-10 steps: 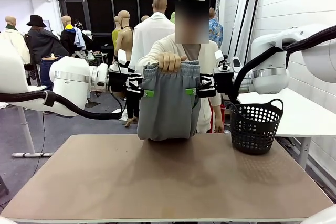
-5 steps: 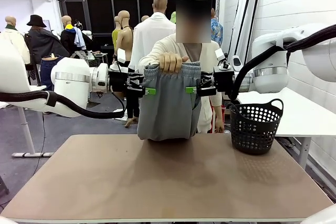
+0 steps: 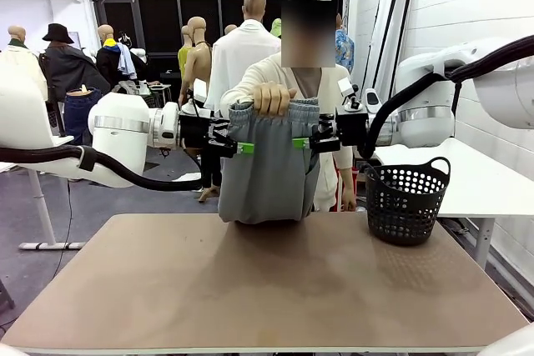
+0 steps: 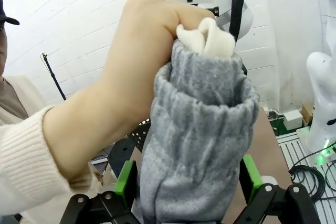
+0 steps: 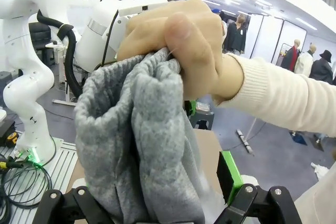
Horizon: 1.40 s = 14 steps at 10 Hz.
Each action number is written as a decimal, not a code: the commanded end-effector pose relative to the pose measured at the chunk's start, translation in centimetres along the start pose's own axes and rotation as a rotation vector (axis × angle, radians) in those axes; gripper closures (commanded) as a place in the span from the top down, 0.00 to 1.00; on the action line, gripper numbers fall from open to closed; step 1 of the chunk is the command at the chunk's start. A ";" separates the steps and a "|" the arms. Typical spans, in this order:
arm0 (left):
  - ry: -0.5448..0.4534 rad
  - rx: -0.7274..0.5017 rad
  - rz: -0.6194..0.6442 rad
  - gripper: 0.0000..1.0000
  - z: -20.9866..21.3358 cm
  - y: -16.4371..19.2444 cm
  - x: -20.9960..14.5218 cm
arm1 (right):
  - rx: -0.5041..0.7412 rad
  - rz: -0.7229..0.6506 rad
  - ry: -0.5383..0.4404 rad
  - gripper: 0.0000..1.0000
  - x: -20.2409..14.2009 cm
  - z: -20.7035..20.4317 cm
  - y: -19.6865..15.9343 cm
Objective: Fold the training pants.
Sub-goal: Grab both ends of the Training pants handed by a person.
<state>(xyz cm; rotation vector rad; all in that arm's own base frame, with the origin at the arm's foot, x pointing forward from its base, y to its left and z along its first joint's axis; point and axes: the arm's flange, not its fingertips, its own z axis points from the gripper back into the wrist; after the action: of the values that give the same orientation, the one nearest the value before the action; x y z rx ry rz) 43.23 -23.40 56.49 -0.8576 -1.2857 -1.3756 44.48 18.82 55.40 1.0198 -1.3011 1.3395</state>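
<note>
1. Pants [image 3: 269,174] hang over the surface's [image 3: 267,289] far edge, waistband bunched in a person's hand [image 3: 269,97]
2. Left pincer [image 4: 188,179] spread wide, straddling the fabric (one side)
3. Right pincer [image 5: 152,182] likewise spread, straddling the other

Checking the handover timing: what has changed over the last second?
The left gripper and the right gripper each edged inward toward the training pants, open jaws now straddling their sides below the waistband. Nothing gripped or released yet. The person's hand, the hanging pants and the basket stayed put.
</note>
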 end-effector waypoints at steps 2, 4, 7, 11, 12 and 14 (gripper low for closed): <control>-0.039 0.042 0.031 1.00 -0.9 0.6 0.2 | -0.033 -0.028 -0.039 1.00 0.1 -1.0 -0.8; -0.078 0.048 0.032 1.00 -1.0 0.6 0.5 | -0.037 -0.029 -0.020 1.00 0.1 -1.1 -0.8; -0.073 0.062 0.036 0.78 -1.1 1.0 0.5 | -0.046 -0.071 0.013 0.80 -0.1 -0.7 -1.1; -0.062 0.080 0.096 0.00 -0.8 1.4 -0.7 | -0.029 -0.108 0.016 0.00 0.2 -0.8 -1.1; -0.060 0.088 0.109 0.00 -0.7 1.6 -1.0 | -0.021 -0.114 0.020 0.00 0.2 -0.8 -1.1; -0.064 0.080 0.132 0.00 -0.1 2.1 -1.1 | 0.011 -0.137 0.018 0.00 0.1 -1.0 -1.3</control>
<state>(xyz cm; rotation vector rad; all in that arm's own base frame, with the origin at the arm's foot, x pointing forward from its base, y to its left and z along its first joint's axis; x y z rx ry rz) 45.11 -23.06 55.61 -0.9045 -1.2926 -1.2363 45.03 19.37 54.98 1.0575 -1.2294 1.2401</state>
